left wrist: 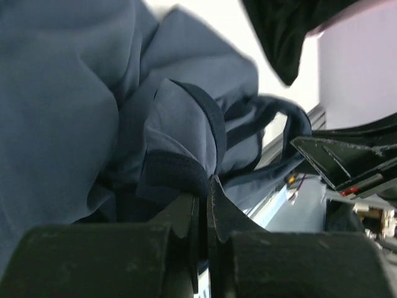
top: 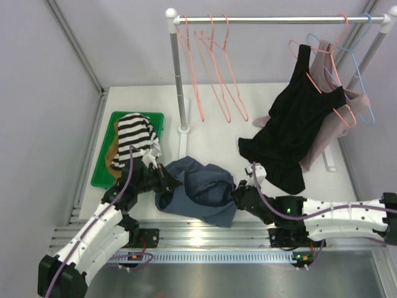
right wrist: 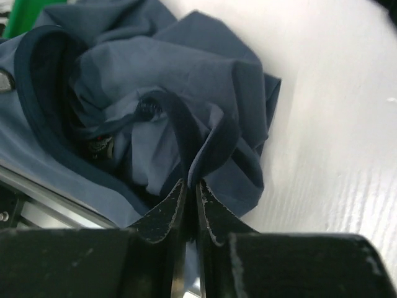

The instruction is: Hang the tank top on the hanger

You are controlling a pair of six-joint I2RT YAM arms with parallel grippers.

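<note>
The slate-blue tank top (top: 198, 189) lies crumpled on the white table near the front edge, between my two grippers. My left gripper (top: 166, 180) is shut on a dark hemmed edge at its left side (left wrist: 206, 186), with the tank top (left wrist: 74, 93) filling that view. My right gripper (top: 236, 197) pinches a folded strap at the right side (right wrist: 191, 185), its jaws almost together on the tank top (right wrist: 155, 81). Several salmon-pink wire hangers hang empty on the rail at the back; the hanger (top: 217, 74) is among them, well away from both grippers.
A black tank top (top: 298, 124) and a mauve top (top: 338, 124) hang on hangers at the right of the rail, next to a light-blue hanger (top: 366, 93). The rack pole (top: 178, 74) stands behind the tank top. A green tray (top: 102, 161) holds a striped garment (top: 136, 133).
</note>
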